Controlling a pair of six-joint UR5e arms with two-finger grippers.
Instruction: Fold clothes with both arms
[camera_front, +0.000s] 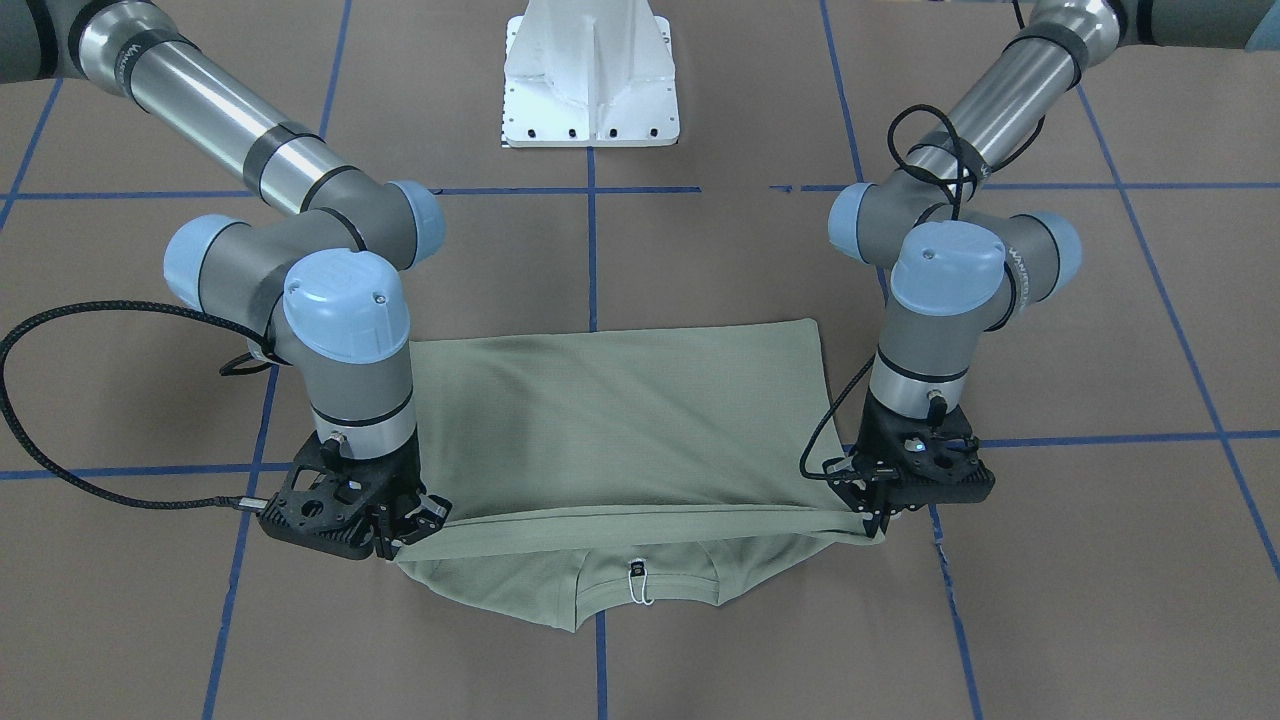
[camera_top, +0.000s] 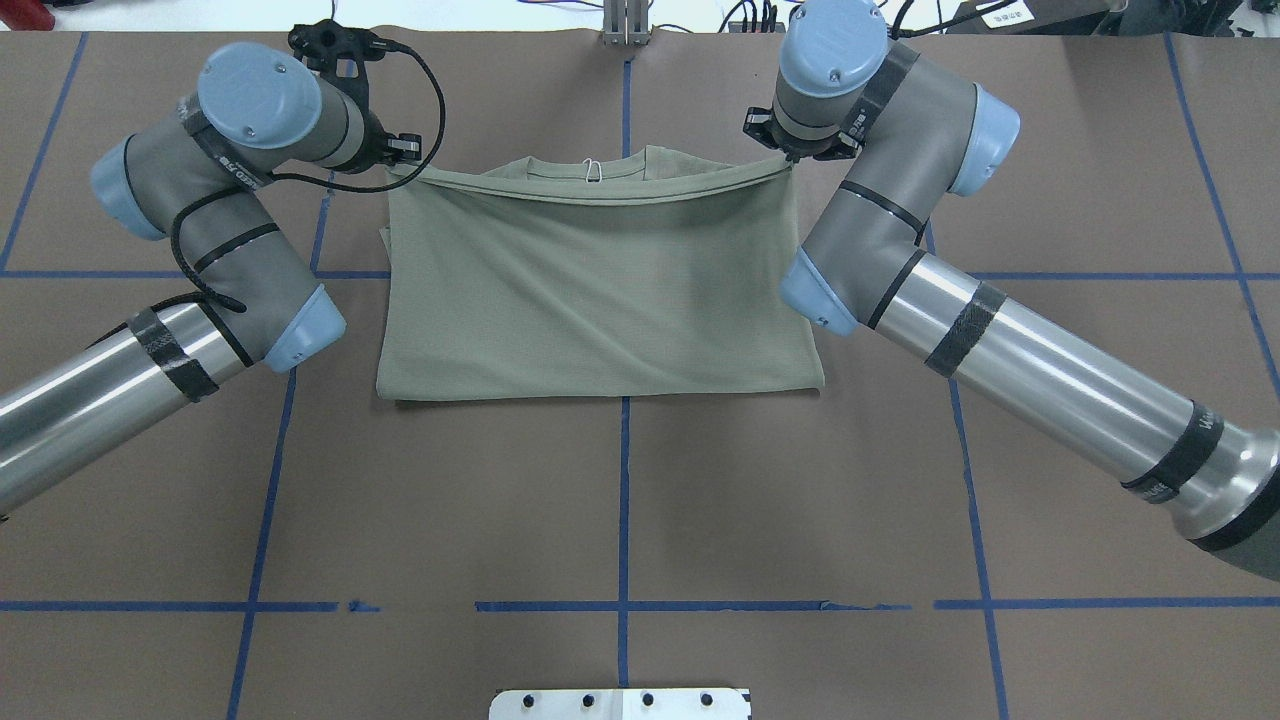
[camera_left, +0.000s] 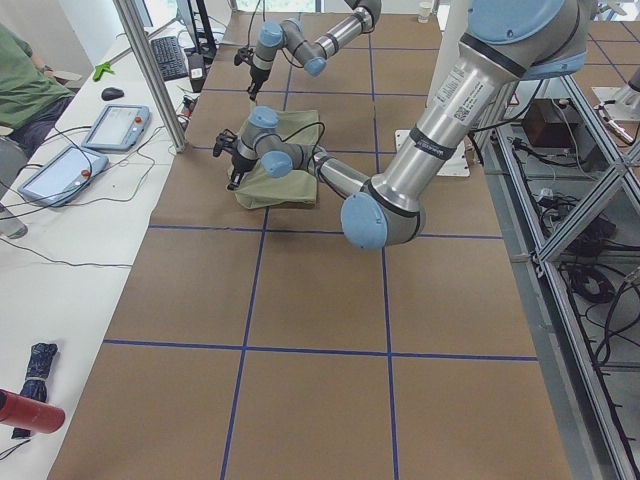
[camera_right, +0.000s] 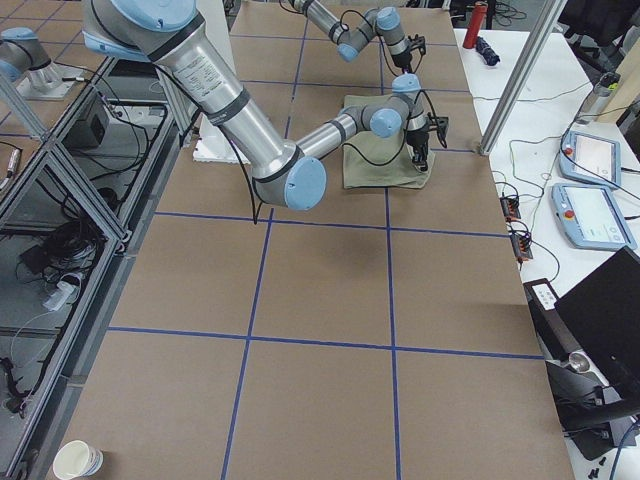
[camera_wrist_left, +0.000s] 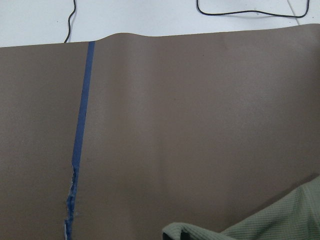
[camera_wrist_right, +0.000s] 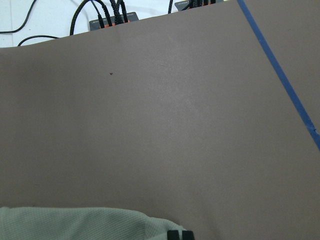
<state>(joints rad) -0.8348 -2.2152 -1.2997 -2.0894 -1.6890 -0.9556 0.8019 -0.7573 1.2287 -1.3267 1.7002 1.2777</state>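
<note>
Your left gripper (camera_front: 878, 522) is pinched shut on one corner of the shirt (camera_front: 620, 420) and your right gripper (camera_front: 405, 535) is clamped on the other, with the folded-over edge pulled taut between them. The shirt lies doubled on the brown table (camera_front: 700, 660), on the side far from the robot's base. Its collar (camera_front: 680, 600) and white loop (camera_front: 641, 590) peek out past the held edge.

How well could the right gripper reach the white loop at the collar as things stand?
Probably not without letting go: the right gripper is shut on the folded-over edge of the shirt, as is the left gripper. The white loop itself lies uncovered between them.
</note>
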